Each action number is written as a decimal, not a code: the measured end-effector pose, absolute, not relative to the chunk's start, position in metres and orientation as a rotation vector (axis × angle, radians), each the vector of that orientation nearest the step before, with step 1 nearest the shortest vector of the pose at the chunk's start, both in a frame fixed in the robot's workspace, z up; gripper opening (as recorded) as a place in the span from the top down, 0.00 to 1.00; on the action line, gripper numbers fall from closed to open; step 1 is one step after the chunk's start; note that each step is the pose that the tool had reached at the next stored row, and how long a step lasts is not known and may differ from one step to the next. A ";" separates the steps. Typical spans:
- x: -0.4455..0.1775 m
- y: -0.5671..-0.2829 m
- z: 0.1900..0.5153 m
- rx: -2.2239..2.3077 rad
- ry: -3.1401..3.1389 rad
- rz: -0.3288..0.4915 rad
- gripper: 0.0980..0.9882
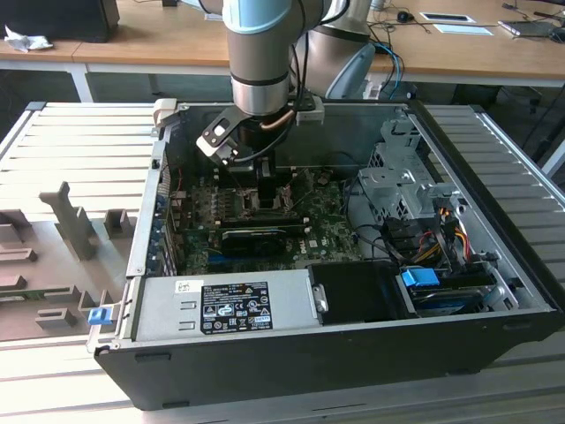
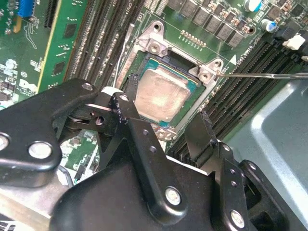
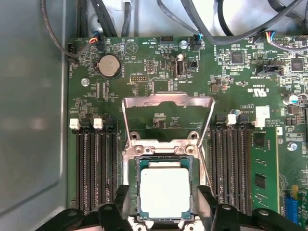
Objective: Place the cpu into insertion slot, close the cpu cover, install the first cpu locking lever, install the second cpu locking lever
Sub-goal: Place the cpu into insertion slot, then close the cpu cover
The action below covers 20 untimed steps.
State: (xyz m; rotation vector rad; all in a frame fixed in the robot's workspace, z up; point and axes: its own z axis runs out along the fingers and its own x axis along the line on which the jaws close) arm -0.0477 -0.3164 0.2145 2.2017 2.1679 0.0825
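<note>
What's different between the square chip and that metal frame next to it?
The cpu is a solid pale square; the cpu cover is a thin hollow frame. The cpu lies flat, seated in place; the cpu cover is swung open, off the cpu. Both look silvery, but the cpu cover is wider.

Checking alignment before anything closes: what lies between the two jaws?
The cpu lies flat between the gripper's open jaws, one jaw on each side of it, in both wrist views.

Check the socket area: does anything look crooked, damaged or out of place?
Nothing stands out. The cpu lies flat and square in the socket, the cover stands open and looks unbent, and the open gripper straddles the cpu.
</note>
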 end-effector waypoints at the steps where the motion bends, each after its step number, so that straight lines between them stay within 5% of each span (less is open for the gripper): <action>1: -0.048 -0.317 0.215 2.202 2.168 0.082 0.38; 4: -0.048 -0.319 0.215 2.201 2.167 0.080 0.67; 10: -0.048 -0.321 0.218 2.202 2.168 0.079 0.99; 20: -0.046 -0.321 0.225 2.201 2.168 0.079 0.99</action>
